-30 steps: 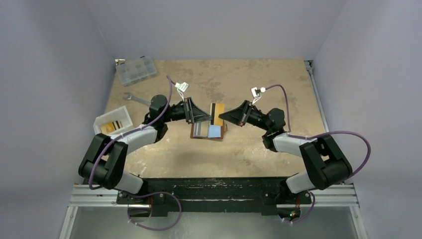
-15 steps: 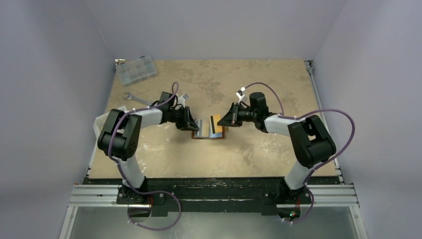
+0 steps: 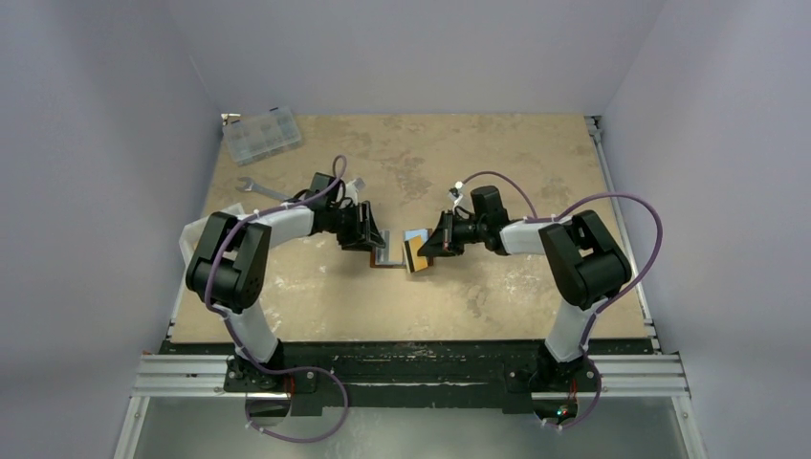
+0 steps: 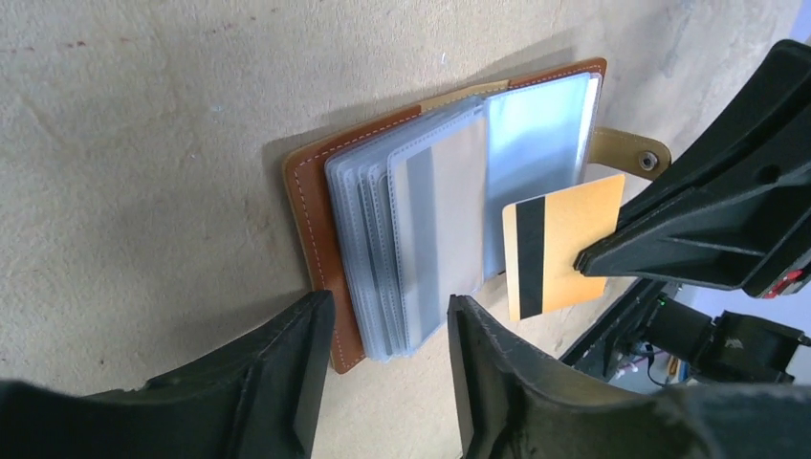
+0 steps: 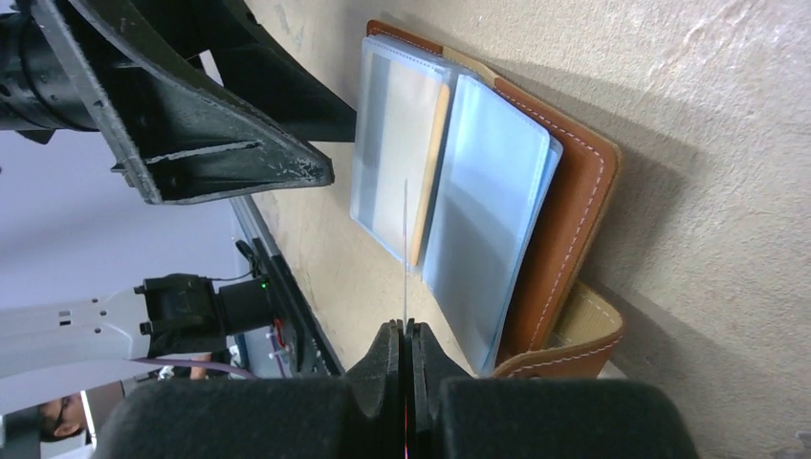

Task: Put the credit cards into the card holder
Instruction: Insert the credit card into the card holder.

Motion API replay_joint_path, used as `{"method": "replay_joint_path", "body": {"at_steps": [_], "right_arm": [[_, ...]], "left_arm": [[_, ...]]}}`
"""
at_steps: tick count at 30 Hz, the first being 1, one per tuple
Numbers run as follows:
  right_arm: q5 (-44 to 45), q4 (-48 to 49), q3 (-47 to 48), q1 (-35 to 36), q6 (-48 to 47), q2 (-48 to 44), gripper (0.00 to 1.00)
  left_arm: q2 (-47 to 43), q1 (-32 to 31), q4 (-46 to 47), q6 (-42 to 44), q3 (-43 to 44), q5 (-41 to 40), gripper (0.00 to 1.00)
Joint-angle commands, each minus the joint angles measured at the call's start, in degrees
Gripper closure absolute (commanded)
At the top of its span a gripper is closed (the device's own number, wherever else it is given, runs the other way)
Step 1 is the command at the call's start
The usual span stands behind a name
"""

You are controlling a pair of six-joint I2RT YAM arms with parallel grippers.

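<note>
The brown leather card holder [image 4: 308, 215] lies open on the table, its clear sleeves fanned out. A light blue card [image 4: 537, 122] sits in the sleeve on the far page. My right gripper [image 5: 405, 330] is shut on an orange-yellow credit card [image 4: 564, 239] with a black stripe. It holds this card on edge just over the sleeves, and the right wrist view shows it as a thin line [image 5: 405, 244]. My left gripper [image 4: 383, 335] is open, its fingers standing either side of the sleeves' near edge. From above, both grippers meet at the card holder [image 3: 385, 256].
A clear compartmented box [image 3: 260, 134] stands at the back left corner. A silver wrench [image 3: 254, 187] lies just behind my left arm. A bit of a white tray [image 3: 189, 233] shows at the left table edge, mostly hidden by that arm.
Both arms have dropped low to the card holder. The left jaws have opened wider. The right gripper has carried the orange-yellow card down and nearer, to the sleeves.
</note>
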Motion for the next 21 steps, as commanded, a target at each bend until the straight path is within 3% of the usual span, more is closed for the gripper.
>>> {"method": "replay_joint_path", "body": {"at_steps": [1, 5, 13, 21], "right_arm": [[-1.22, 2.01, -1.03, -0.08, -1.05, -0.75, 1.00], [-1.82, 3.15, -1.14, -0.02, -0.72, 0.18, 1.00], [-0.67, 3.91, -1.99, -0.15, -0.39, 0.12, 1.00], [-0.98, 5.20, -4.35, -1.53, 0.63, -1.28, 1.00]], "left_arm": [[0.21, -2.43, -4.00, 3.28, 4.55, -4.86, 0.47], [2.77, -3.25, -4.86, 3.39, 5.37, -7.13, 0.46], [5.15, -3.49, -10.14, 5.59, 6.82, -14.40, 0.55], [5.81, -3.75, -11.52, 6.87, 6.44, -17.13, 0.54]]}}
